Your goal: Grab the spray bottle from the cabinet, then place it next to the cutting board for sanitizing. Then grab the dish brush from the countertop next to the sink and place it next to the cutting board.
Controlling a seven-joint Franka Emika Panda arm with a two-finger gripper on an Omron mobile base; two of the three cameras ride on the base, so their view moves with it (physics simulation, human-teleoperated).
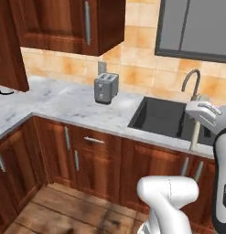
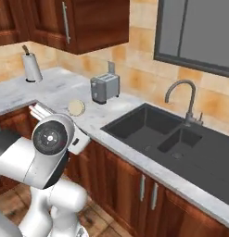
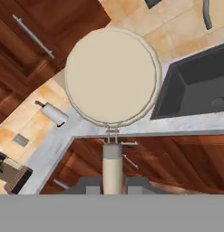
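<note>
warm orange-tan tiles (image 1: pixel 132 68) cover the wall behind the surface. dark reddish wooden wall units (image 1: pixel 68 23) with steel bar handles hang above, and matching base doors (image 1: pixel 94 160) stand below. a grey-framed window (image 2: pixel 194 32) sits over the basin side. the floor (image 1: pixel 55 212) is brown wooden planks.

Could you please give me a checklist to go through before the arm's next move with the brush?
1. Dish brush gripped: ok, its handle sits between the fingertips of the tool.
2. Brush lifted off the countertop: ok.
3. Brush apart from the sink and tap: ok.
4. Brush apart from the toaster: ok.
5. Where the cutting board lies: cannot tell.
6. Spray bottle already placed: cannot tell.
</note>
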